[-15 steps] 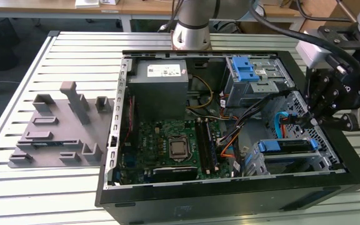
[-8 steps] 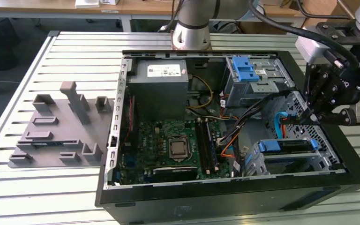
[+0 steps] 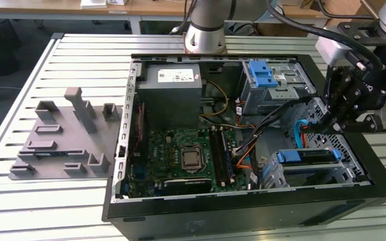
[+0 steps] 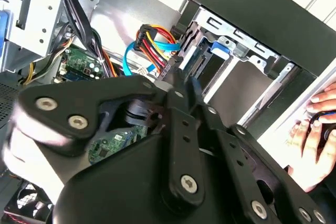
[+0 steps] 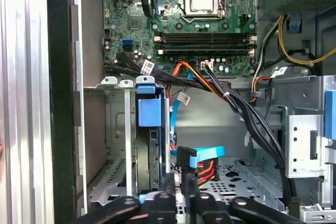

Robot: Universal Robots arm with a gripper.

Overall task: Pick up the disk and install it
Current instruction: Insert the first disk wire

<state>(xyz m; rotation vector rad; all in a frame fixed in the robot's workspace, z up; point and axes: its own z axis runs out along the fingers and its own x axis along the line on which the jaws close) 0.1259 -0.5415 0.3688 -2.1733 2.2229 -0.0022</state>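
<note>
one blue-bracketed disk (image 5: 148, 145) sits edge-on in its bay; hand (image 5: 181, 195) state unclear.

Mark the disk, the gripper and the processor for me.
disk (image 5: 148, 111), first wrist view, on its blue bracket tab.
gripper (image 3: 323, 125), exterior view, at its tip above the drive bay.
processor (image 3: 191, 158), exterior view, on its metal lid.

Black computer case (image 3: 247, 213) on pale grey slatted worktop (image 3: 45, 201). Green motherboard (image 3: 179, 150), silver CPU socket (image 3: 191, 158). Blue latches (image 3: 263, 75) on grey drive cage (image 3: 280, 88). Orange-red-yellow cable bundle (image 5: 202, 170). Grey printed fixture (image 3: 62, 140).
</note>
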